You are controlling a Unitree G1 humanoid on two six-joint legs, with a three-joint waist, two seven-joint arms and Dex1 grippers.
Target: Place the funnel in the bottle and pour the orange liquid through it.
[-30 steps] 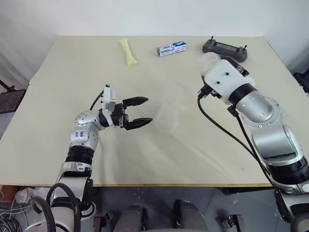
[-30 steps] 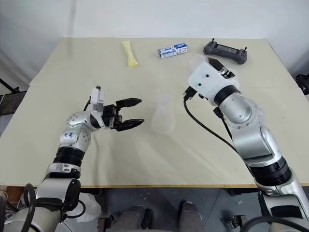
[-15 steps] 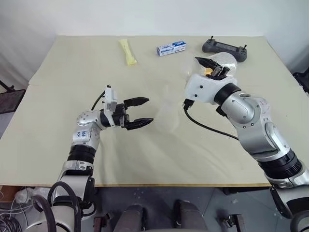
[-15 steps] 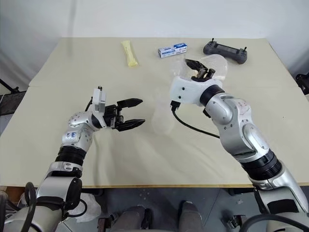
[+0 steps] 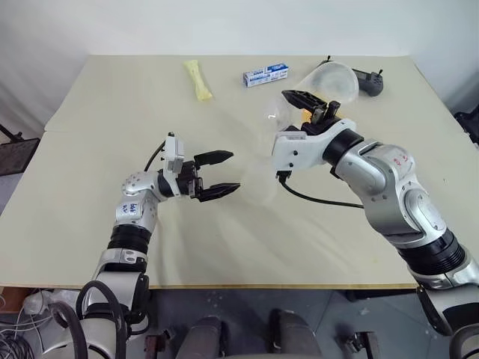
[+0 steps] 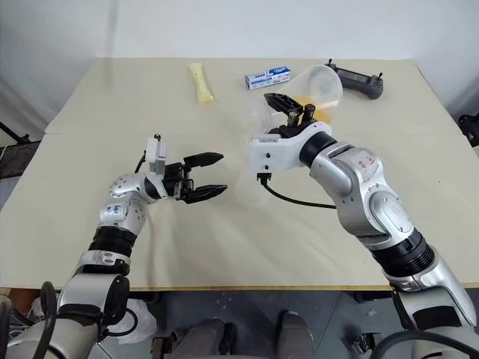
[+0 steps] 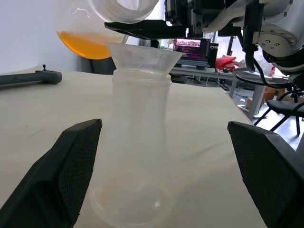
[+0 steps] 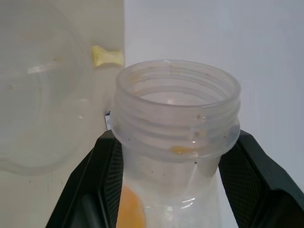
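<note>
The clear bottle (image 7: 137, 142) stands upright at the table's middle with the transparent funnel (image 7: 142, 57) seated in its mouth. My left gripper (image 5: 233, 171) is open just left of the bottle, its fingertips short of the glass. My right gripper (image 5: 314, 105) is shut on the neck of a second clear flask (image 5: 329, 78), held tipped over above the funnel. That flask's mouth (image 8: 175, 90) points toward the funnel's rim. The orange liquid (image 7: 85, 45) pools in the low side of the tilted flask. My right wrist hides part of the bottle in the head views.
At the far edge of the table lie a yellow packet (image 5: 198, 80), a blue-and-white box (image 5: 266, 75) and a dark remote controller (image 5: 370, 81), partly behind the held flask. The beige table (image 5: 224, 247) runs bare toward its near edge.
My right arm has swung left and rolled, so the held flask went from behind the wrist to tipped over above the funnel. The left gripper stayed put and open.
</note>
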